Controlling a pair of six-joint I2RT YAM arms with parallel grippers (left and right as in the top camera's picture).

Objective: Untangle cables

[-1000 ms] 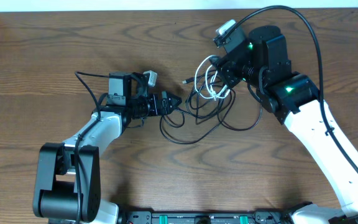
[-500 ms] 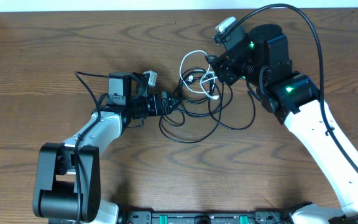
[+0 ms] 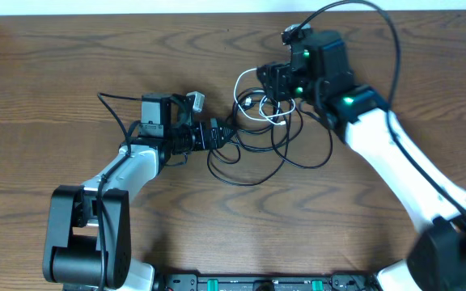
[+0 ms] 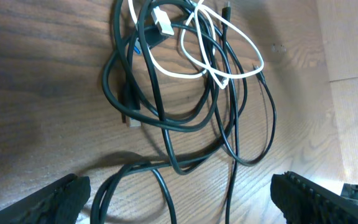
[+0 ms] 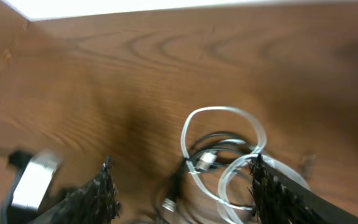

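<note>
Left gripper [image 4: 182,185] gapes wide at one edge of the tangled black and white cables [image 4: 219,79] on the wooden table [image 4: 36,56]. Right gripper [image 5: 182,167], jaws also apart and empty, hovers over another side.

The cables [image 3: 257,133] are lying in 1 tangle on the bench [image 3: 47,89], behind its middle. The left arm [image 3: 128,171] is extending from the front left, and the left jaws are sitting at the tangle's left edge, with 1 loop lying between them. The right arm [image 3: 395,153] is extending from the front right, and the right jaws are sitting at the tangle's rear edge. The 2 sets of jaws are standing near each other but apart, with only the tangle's rear left corner lying between them.
</note>
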